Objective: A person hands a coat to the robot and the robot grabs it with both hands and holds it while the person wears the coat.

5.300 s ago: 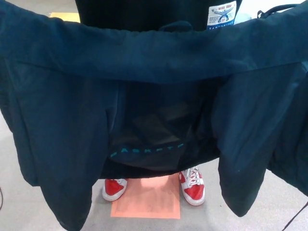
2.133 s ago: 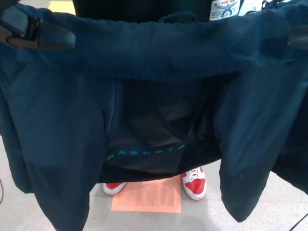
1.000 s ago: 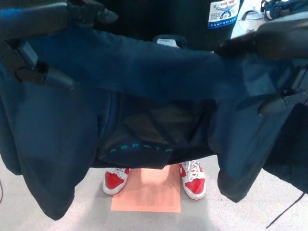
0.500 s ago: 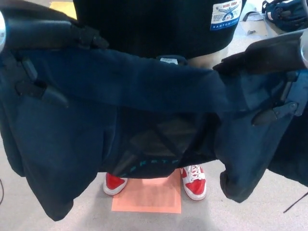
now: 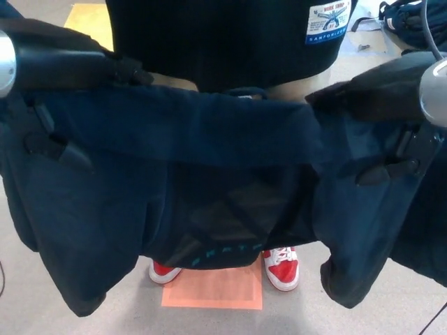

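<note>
Both hands, left (image 5: 52, 105) and right (image 5: 391, 122), are at the coat (image 5: 209, 132), fingers wide open, with the person (image 5: 230, 35) standing just beyond.

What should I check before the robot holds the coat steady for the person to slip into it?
1. Left hand shut on the coat: no, fingers wide open.
2. Right hand shut on the coat: no, fingers wide open.
3. Collar edge spread between both hands: ok, roughly level.
4. Person close, red shoes on either side of the orange floor marker: ok.
5. Person's arms lined up with the sleeves: cannot tell, arms hidden.
6. Sleeves hanging free: ok, both droop clear of the floor.
</note>
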Robot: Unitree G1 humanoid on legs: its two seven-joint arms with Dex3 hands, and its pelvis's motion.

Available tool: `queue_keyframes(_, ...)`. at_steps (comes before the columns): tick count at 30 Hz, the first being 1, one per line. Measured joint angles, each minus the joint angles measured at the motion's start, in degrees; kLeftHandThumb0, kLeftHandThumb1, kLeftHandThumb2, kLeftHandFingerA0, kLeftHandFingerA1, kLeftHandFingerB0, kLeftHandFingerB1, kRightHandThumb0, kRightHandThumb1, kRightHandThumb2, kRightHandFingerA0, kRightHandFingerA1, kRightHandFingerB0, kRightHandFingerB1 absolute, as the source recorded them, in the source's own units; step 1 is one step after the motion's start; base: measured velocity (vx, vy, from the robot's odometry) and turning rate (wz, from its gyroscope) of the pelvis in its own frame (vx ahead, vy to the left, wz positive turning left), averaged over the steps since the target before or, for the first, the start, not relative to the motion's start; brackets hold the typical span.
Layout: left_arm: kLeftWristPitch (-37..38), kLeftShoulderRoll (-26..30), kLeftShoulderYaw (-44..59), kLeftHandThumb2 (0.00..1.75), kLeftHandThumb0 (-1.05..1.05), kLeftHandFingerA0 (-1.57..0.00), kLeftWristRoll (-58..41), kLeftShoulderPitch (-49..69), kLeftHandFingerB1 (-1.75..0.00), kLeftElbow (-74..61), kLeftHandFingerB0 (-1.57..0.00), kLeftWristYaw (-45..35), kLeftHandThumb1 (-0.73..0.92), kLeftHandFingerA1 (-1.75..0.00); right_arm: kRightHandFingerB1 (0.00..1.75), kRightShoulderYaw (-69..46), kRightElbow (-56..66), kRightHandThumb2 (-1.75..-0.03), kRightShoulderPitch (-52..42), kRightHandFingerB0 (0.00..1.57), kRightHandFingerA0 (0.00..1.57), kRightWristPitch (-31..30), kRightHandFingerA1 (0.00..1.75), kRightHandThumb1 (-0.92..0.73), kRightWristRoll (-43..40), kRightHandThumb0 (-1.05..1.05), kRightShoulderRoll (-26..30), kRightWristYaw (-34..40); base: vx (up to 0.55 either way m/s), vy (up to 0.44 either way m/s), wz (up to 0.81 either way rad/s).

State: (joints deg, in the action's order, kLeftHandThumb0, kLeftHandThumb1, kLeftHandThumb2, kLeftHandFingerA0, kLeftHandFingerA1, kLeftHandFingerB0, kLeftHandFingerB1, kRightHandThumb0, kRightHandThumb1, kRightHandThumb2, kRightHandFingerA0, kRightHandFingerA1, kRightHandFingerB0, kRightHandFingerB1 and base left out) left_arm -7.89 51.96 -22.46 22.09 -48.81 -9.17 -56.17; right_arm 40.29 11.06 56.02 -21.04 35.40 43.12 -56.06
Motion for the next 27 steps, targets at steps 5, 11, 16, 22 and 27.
queue_keyframes(5,0.0,-0.4,0.1,0.87,-0.78,-0.04,1.0,0.5,-0.27,-0.4,-0.04,1.6,0.47,-0.3,0.03,0.5,0.1,-0.62,-1.7,0.0,0.0,0.0,0.27,-0.73,5.0,-0.91,-0.8,4.7,0.0,0.0,0.0)
queue_keyframes(11,0.1,-1.5,0.5,0.57,-0.83,-0.08,3.2,2.6,-0.25,-0.1,-0.07,5.8,0.56,-0.27,0.05,1.1,-2.2,-1.02,-4.0,0.0,0.0,0.0,0.17,-0.59,10.8,-0.92,-3.3,11.8,0.0,0.0,0.0)
queue_keyframes(16,0.8,-3.5,0.4,0.82,-0.81,-0.05,6.0,4.7,-0.2,2.3,-0.05,10.9,0.45,-0.28,0.0,1.7,-6.1,-1.02,-5.3,0.0,0.0,0.0,0.15,-0.61,16.0,-0.97,-6.0,18.4,0.0,0.0,0.0)
queue_keyframes(22,2.0,-8.3,-2.3,0.86,-0.73,-0.03,10.6,5.0,-0.23,7.2,-0.03,17.0,0.42,-0.24,0.0,1.5,-10.5,-1.01,-8.1,0.0,0.0,0.6,0.1,-0.61,21.6,-0.96,-7.3,25.2,0.0,0.0,0.0)
queue_keyframes(27,2.3,-10.9,-3.3,0.64,-0.86,-0.04,13.3,4.9,-0.23,9.3,-0.06,19.9,0.47,-0.23,0.02,0.1,-12.7,-1.0,-9.5,0.0,0.0,0.9,0.12,-0.58,24.1,-0.93,-8.0,28.0,0.0,0.0,0.0)
